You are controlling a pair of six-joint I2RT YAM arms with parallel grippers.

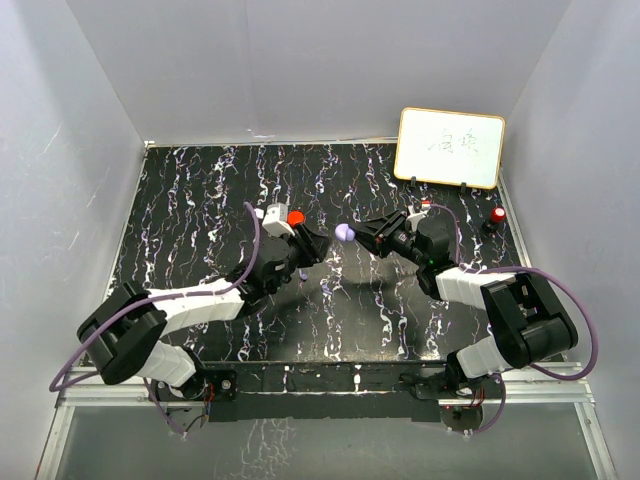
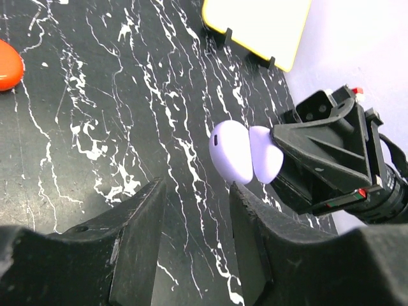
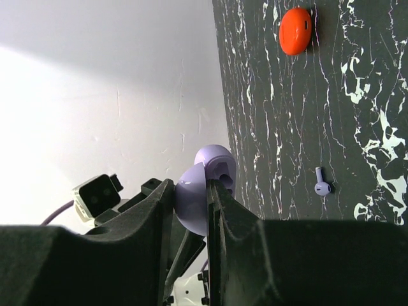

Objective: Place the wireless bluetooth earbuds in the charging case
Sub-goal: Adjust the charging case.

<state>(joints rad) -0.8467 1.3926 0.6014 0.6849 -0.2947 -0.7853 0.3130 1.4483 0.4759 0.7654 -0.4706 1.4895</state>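
My right gripper (image 1: 366, 232) is shut on the open purple charging case (image 3: 203, 191) and holds it above the table, its lid hinged back so the earbud wells show. The same case (image 2: 245, 153) hangs just beyond the fingertips of my left gripper (image 2: 197, 188). The left jaws stand apart with only the table between them. A purple earbud (image 3: 322, 185) lies on the black marbled table (image 3: 357, 95), apart from both grippers. In the top view the two grippers meet near mid-table, with the left gripper (image 1: 316, 244) just left of the case (image 1: 345, 233). I see no red earbud.
A round red case (image 1: 295, 216) lies behind the left gripper, also seen as a red case (image 3: 296, 30) in the right wrist view. A yellow-framed whiteboard (image 1: 450, 147) stands at the back right. A small red object (image 1: 497, 215) sits near the right wall.
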